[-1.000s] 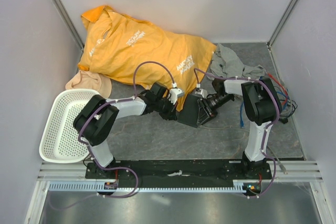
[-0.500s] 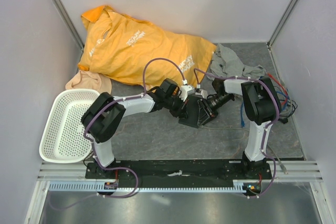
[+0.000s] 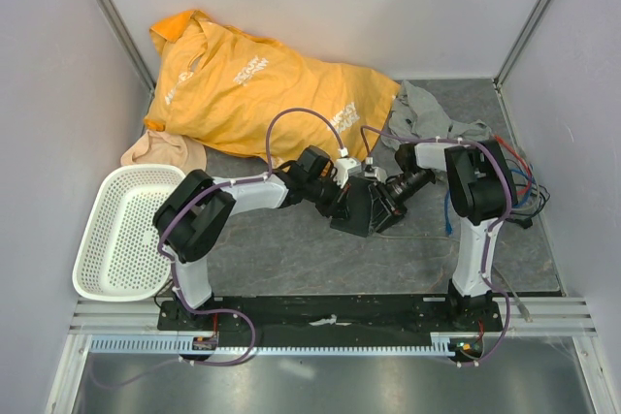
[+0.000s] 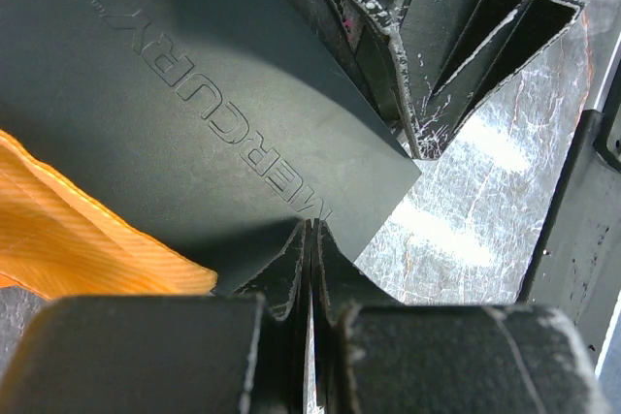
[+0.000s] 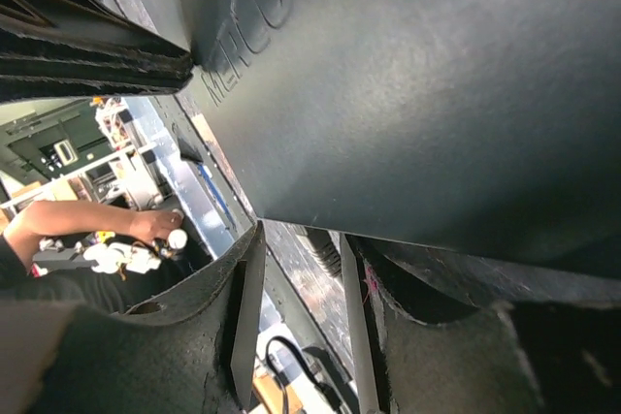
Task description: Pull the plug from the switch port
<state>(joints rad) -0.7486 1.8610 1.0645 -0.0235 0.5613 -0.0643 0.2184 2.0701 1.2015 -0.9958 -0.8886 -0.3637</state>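
switch box (image 4: 194,104) between left gripper (image 4: 310,239) and right gripper (image 5: 301,235)

The left gripper (image 4: 310,239), reaching inward, has its jaws pressed together; the right gripper (image 5: 299,239) has jaws parted.

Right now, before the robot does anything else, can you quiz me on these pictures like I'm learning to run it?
1. True or false: the white basket sits on the same side as the left arm.
2. The right hand's fingers are: A) apart, B) pressed together, C) out of sight.
3. What colour is the flat box where the left hand meets the right hand?

Key: 1 true; 2 A; 3 black.
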